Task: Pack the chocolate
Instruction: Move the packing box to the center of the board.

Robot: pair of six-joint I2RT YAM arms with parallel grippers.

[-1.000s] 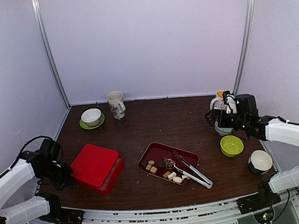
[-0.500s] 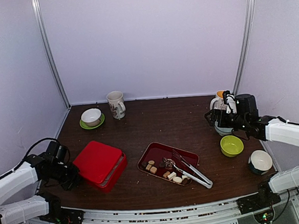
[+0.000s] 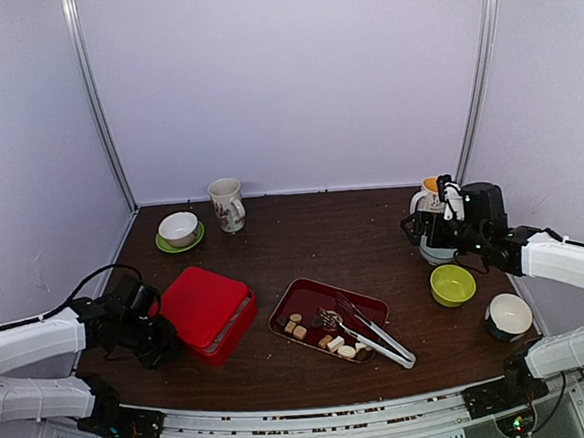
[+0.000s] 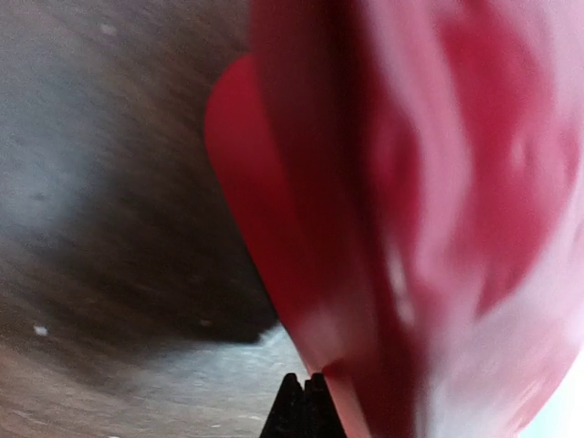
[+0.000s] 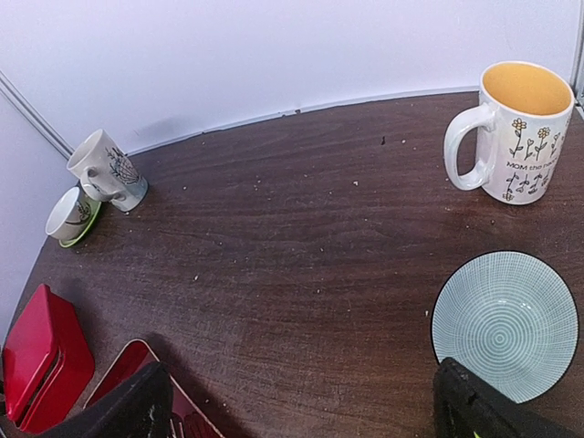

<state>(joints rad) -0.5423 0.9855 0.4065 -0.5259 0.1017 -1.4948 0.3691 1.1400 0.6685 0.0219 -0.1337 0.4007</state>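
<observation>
Several small brown, tan and cream chocolate pieces (image 3: 317,333) lie on a dark red tray (image 3: 307,286) at the table's middle front, beside metal tongs (image 3: 376,332). Left of the tray sits a closed red box (image 3: 208,307), skewed. My left gripper (image 3: 166,340) is shut and low at the box's near-left side, holding nothing. In the left wrist view the blurred red box (image 4: 411,182) fills the right, with the closed fingertips (image 4: 306,406) against its edge. My right gripper (image 3: 414,232) hovers open at the far right, empty, its fingers (image 5: 128,411) wide apart over bare wood.
A white bowl on a green saucer (image 3: 179,230) and a patterned mug (image 3: 228,203) stand at the back left. A flowered mug (image 5: 516,132) and a blue-grey bowl (image 5: 505,326) sit by my right gripper. A green bowl (image 3: 452,284) and a dark-sided white bowl (image 3: 508,316) are front right.
My left arm has swept rightward, shut, pushing the red box toward the tray and turning it. The right arm has stayed still and open.
</observation>
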